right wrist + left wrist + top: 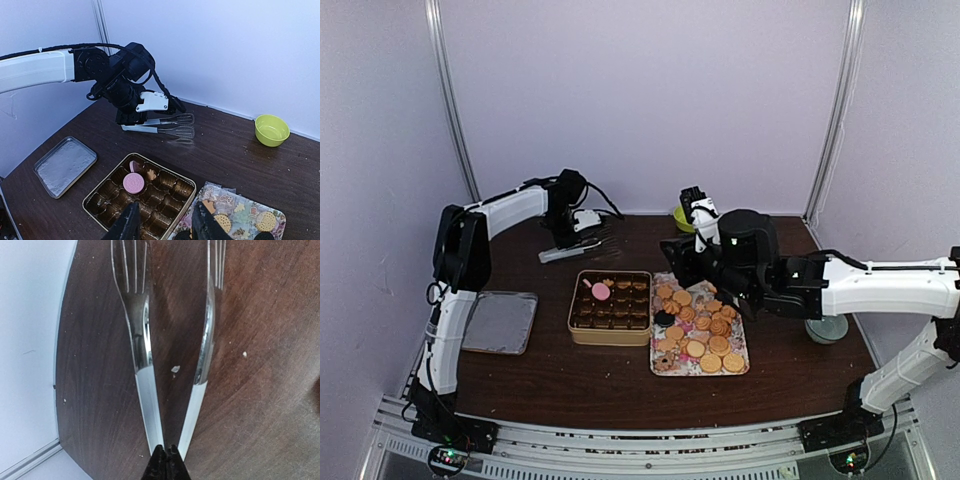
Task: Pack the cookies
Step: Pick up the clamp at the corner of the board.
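Right now the left claw (166,464) has its fingers pressed together just above the joined end of the tongs (142,330), and it is shut on nothing. The two fork-tipped arms fan out from below the fingertips and stand apart, unsqueezed, with nothing caught between their tips. Under them is bare table (260,370) with a few crumbs, at the far left and well apart from the food.

The right claw (167,225) hangs with its fingers apart and, as far as I can tell, nothing between them. It hovers above the place where the tin (610,340) meets the tray (240,207).

The cookies (705,335) lie almost all on the tray, just right of the tin: a crowd of tan rounds with a dark one or two at the left side. In the tin, a pink cookie (133,183) sits on the cups (165,202) towards the far left corner. Beside it show a second pinkish edge and a small tan piece, too small to be sure of. The other cups look empty.

So packing is at its very start, by my judgement: one cookie or a few are in, and nearly the whole heap is to be moved, cup by cup. The lid (500,322) lies flat left of the tin, so closing is also to come. A green bowl (271,130) stands at the back, apart from all this.
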`<state>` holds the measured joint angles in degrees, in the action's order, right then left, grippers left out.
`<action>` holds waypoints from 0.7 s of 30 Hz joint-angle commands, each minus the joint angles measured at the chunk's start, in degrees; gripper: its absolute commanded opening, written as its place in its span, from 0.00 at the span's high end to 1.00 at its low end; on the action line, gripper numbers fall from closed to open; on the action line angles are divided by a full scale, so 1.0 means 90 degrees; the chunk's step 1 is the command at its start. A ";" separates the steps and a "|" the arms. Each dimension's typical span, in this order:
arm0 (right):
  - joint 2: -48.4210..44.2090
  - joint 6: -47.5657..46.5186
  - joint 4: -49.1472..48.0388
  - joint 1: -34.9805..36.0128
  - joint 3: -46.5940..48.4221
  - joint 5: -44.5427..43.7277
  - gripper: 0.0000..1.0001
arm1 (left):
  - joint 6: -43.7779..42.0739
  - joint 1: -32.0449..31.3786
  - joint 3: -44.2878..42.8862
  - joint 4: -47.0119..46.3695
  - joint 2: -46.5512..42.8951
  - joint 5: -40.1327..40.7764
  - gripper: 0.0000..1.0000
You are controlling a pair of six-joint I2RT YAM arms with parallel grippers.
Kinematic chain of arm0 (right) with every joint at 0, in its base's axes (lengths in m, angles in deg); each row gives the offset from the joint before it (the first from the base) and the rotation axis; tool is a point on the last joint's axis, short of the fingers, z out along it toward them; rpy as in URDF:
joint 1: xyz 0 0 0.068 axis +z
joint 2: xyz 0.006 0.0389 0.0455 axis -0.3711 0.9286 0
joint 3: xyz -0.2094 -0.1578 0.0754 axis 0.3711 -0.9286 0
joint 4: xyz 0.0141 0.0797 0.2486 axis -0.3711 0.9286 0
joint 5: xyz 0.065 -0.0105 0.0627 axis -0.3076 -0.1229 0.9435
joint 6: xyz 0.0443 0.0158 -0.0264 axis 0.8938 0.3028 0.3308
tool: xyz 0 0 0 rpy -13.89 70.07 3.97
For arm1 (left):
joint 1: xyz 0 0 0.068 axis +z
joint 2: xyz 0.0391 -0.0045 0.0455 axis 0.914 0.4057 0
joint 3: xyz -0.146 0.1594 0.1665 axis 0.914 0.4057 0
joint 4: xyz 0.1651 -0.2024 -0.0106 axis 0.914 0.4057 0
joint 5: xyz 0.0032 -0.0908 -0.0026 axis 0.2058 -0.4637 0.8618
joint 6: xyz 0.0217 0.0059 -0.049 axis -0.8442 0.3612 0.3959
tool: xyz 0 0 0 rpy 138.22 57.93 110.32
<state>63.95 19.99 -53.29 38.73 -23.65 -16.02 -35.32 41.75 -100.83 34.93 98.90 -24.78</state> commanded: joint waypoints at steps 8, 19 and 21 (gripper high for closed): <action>-0.0185 0.0066 0.0095 0.0040 0.0057 -0.0056 0.64 | 0.0130 0.0223 -0.0600 0.0323 0.0110 -0.0383 0.89; -0.0093 0.0054 0.0154 0.0040 0.0126 -0.0033 0.64 | -0.0850 0.0335 -0.0781 0.1734 0.0414 -0.2063 0.57; -0.0074 0.0065 0.0151 0.0042 0.0127 -0.0014 0.64 | -0.0864 0.0347 -0.0838 0.1737 0.0463 -0.2107 0.55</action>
<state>63.20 19.95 -52.64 38.75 -23.63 -16.02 -40.96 44.55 -106.16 47.28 101.22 -39.20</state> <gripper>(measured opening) 0.358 0.434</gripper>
